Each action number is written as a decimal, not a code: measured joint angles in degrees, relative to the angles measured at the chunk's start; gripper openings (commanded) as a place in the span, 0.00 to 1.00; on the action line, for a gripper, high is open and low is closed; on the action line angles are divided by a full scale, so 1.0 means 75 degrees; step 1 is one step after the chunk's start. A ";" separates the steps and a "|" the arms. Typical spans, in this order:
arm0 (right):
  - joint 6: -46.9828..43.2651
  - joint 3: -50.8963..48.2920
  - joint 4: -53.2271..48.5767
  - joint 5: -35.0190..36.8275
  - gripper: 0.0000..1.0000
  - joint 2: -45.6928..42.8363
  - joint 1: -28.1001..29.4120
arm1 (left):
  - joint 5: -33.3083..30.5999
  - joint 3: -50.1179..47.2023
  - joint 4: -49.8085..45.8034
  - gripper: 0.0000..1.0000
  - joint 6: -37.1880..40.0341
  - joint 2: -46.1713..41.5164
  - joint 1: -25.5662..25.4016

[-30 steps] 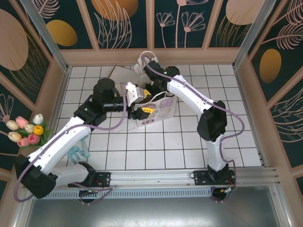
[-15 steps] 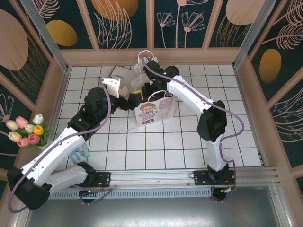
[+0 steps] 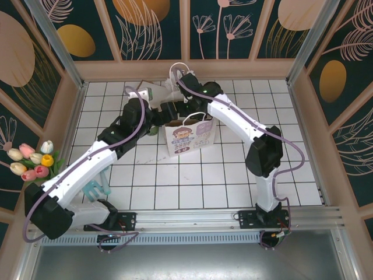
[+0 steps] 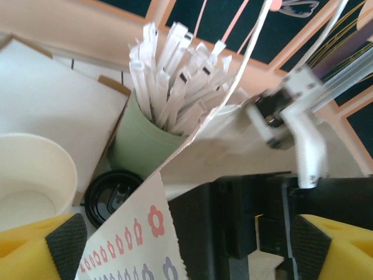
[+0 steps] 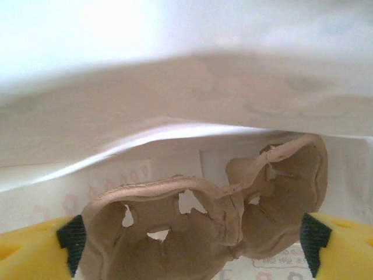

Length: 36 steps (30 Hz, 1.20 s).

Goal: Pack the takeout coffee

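The takeout coffee's dark round top [image 4: 112, 196] shows just past the paper bag's flowered edge [image 4: 133, 245], beside the pale green cup. From above, a sliver of its green side [image 3: 152, 130] peeks out under my left arm. My left gripper [image 4: 186, 251] stands open at the bag's [image 3: 187, 139] left side, with the bag edge and the right arm's black body between its pads and nothing gripped. Inside the bag, my right gripper [image 5: 192, 256] is open above a brown pulp cup carrier [image 5: 204, 227].
A pale green cup of white wrapped sticks [image 4: 145, 140], a cream cup [image 4: 29, 175] and a white box [image 4: 52, 99] crowd the back left. Tulips [image 3: 32, 160] lie by the left wall. A teal object [image 3: 96, 188] sits near the left base.
My left gripper has pulled back from over the bag towards the back left. The right gripper's jaws have opened inside the bag.
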 measured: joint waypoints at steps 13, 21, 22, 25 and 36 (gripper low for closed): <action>-0.0221 -0.1294 0.0822 0.0644 0.99 -0.0699 -0.0006 | 0.0259 0.0070 -0.0134 0.77 -0.0221 0.0227 0.0000; -0.0221 -0.1786 0.1274 0.0516 0.90 -0.0968 -0.0119 | 0.0210 0.0073 -0.0140 0.61 -0.0216 0.0417 0.0000; -0.0189 -0.1781 0.1271 0.0525 0.89 -0.0968 -0.0122 | 0.0210 0.0073 -0.0140 0.58 -0.0216 0.0434 0.0000; -0.0195 -0.1635 0.1099 0.0764 0.95 -0.0898 -0.0096 | 0.0213 0.0073 -0.0140 0.51 -0.0181 0.0498 0.0000; -0.0746 -0.1291 0.0804 0.1078 0.81 -0.0542 0.0265 | 0.0087 0.0079 -0.0195 0.39 -0.0105 0.0513 0.0000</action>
